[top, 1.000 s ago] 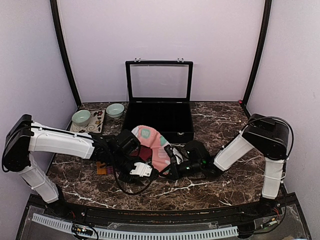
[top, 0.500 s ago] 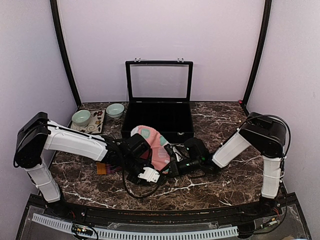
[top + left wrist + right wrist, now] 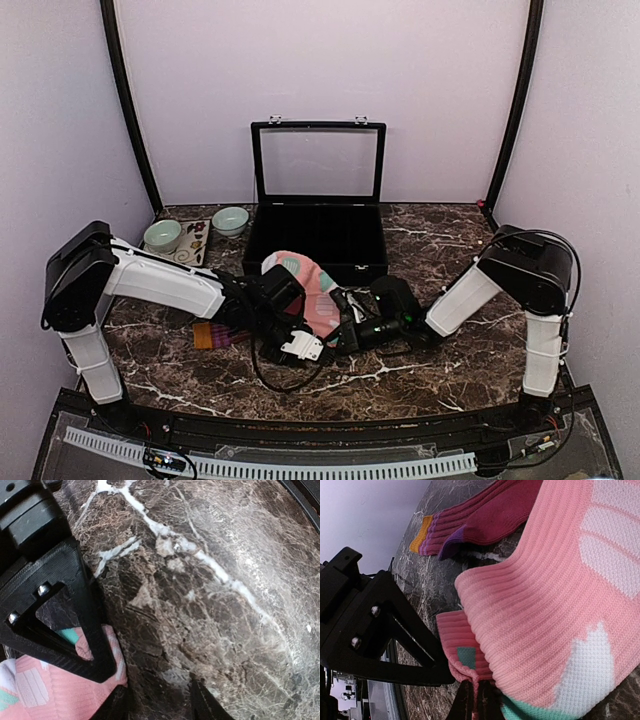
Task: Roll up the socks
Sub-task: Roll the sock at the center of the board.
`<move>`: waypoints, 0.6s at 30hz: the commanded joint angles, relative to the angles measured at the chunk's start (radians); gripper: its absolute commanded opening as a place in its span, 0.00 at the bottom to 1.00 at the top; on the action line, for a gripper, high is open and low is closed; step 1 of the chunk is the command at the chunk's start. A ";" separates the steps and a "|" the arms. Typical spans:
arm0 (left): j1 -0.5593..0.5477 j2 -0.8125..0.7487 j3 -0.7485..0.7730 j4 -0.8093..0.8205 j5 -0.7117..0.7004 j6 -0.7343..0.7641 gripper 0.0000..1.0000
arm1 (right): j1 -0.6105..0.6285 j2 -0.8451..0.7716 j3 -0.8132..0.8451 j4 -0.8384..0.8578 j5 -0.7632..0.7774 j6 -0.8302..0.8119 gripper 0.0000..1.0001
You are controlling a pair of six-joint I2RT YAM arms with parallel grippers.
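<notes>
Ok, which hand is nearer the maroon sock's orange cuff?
Left. The left hand is open a little to the right of the orange cuff, beside the pink sock. The right hand is farther right, shut on the pink sock's edge.

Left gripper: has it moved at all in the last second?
Yes. The left gripper has slid right, away from the green bowl and toward the middle of the black case, closer to the pink sock.

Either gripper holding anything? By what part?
Right gripper pinches the pink sock by a ribbed edge fold; left gripper open, holding nothing.
</notes>
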 commanded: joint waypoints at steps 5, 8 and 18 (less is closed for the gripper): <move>0.054 0.040 0.051 -0.065 0.018 0.008 0.45 | -0.010 0.089 -0.087 -0.235 0.010 0.023 0.00; 0.054 0.034 0.060 -0.080 0.035 -0.002 0.45 | -0.010 0.090 -0.084 -0.236 0.008 0.020 0.00; 0.057 0.058 0.068 -0.062 0.017 -0.022 0.45 | -0.012 0.095 -0.091 -0.215 0.003 0.027 0.00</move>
